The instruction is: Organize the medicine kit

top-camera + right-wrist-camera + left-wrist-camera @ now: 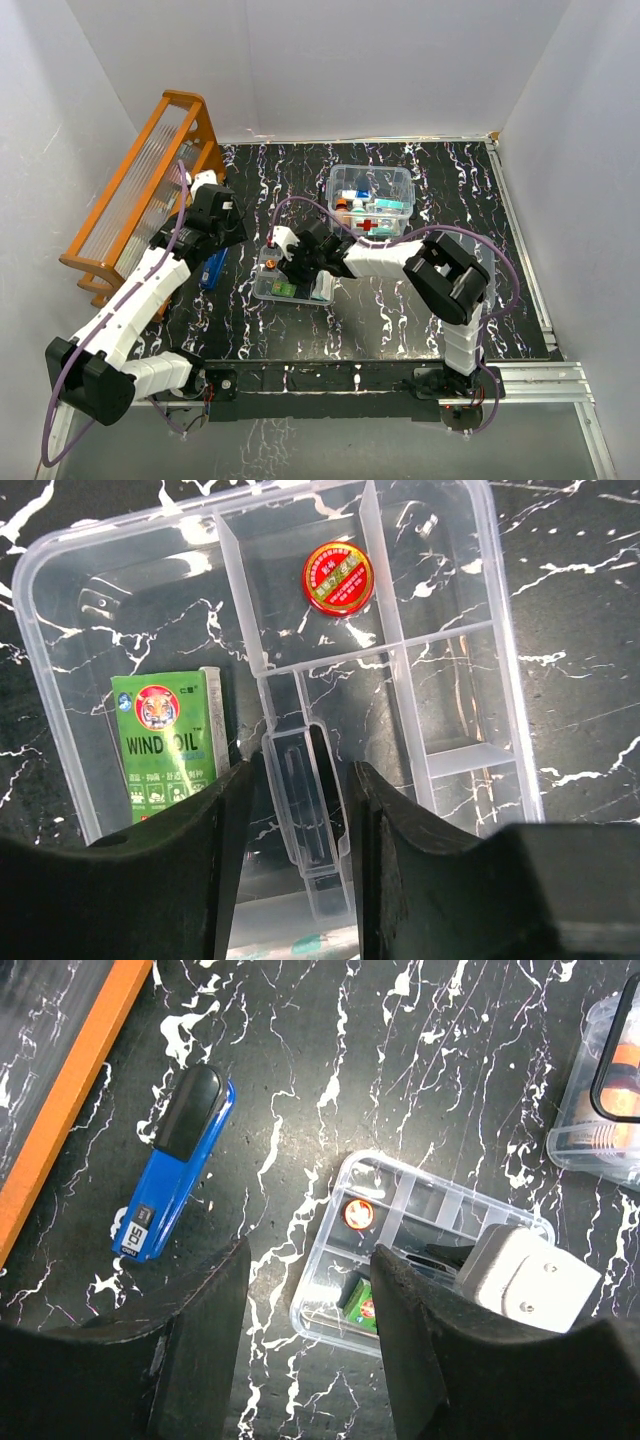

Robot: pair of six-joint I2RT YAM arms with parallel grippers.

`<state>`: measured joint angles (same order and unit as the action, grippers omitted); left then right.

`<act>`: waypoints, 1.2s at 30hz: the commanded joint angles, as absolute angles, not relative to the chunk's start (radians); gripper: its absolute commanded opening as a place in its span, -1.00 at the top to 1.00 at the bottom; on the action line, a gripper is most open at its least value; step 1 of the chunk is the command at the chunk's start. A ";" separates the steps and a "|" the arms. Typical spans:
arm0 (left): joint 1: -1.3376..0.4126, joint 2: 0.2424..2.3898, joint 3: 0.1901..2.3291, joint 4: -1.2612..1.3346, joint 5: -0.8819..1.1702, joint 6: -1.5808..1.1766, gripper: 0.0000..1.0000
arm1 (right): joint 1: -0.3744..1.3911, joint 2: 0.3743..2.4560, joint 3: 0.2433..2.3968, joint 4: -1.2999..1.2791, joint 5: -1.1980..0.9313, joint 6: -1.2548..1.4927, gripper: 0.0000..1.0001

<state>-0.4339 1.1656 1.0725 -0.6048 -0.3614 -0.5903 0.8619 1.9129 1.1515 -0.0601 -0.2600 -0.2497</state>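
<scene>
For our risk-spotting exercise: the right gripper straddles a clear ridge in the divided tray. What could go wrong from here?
If it closes here, the right gripper may lift or drag the divided tray, spilling the red tin and green packet. The clear ridge looks slick; fingers could slip.

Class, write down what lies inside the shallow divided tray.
The divided tray holds a round red tin in one compartment and a green Wind Oil packet in another. The right claw covers part of it, so anything there is hidden.
</scene>
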 commanded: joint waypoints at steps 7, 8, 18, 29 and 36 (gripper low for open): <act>-0.404 1.138 1.153 -0.606 -0.379 -0.574 -0.05 | 0.860 1.952 1.222 -0.099 -0.281 -0.324 0.49; -0.403 1.138 1.159 -0.607 -0.377 -0.575 -0.05 | 0.860 1.953 1.221 -0.102 -0.278 -0.328 0.57; -0.374 1.170 1.212 -0.592 -0.296 -0.549 -0.26 | 0.860 1.865 1.218 -0.113 -0.294 -0.298 1.00; -0.320 1.282 1.289 -0.559 -0.155 -0.507 -0.97 | 0.860 1.603 1.117 -0.140 -0.215 -0.168 1.00; -0.316 1.353 1.315 -0.437 0.007 -0.406 -0.97 | 0.856 1.461 1.098 -0.264 -0.110 -0.108 1.00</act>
